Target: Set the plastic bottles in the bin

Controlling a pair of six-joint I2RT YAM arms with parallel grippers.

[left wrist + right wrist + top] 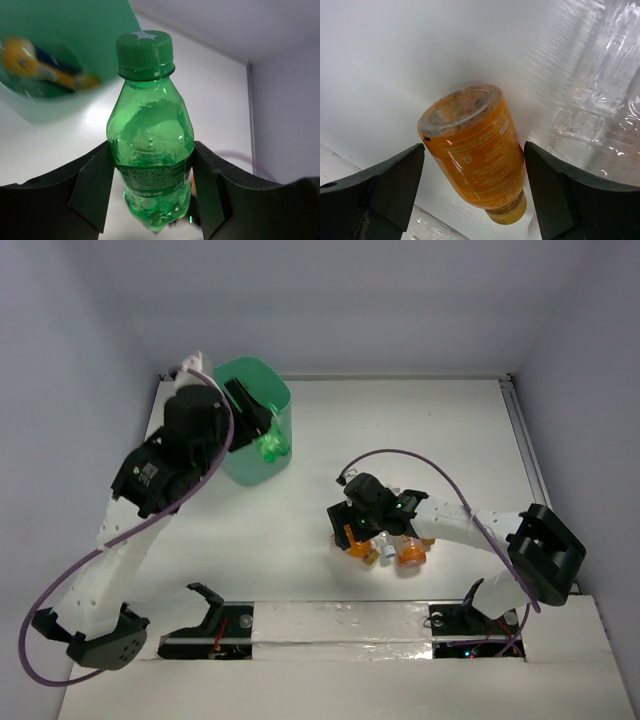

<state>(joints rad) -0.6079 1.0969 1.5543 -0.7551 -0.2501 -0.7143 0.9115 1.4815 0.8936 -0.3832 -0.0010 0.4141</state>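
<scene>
1. The left gripper (153, 150) is pinching the green bottle (150, 115) by its lower body, with one finger pressing on each side and the cap pointing away from the wrist.
2. The bin (65, 30) is sitting just beyond the fingertips, off to their left. A blurred blue-labelled orange bottle (42, 65) is lying inside it.
3. Seen from above, this gripper is hanging over the bin's rim.
4. The right gripper (474, 146) is standing spread – its fingers are straddling a second orange bottle (480, 170), which is lying on the table (380, 75) with its base pointing away from the wrist.
5. A clear bottle (600, 90) is lying just outside the right finger.
</scene>
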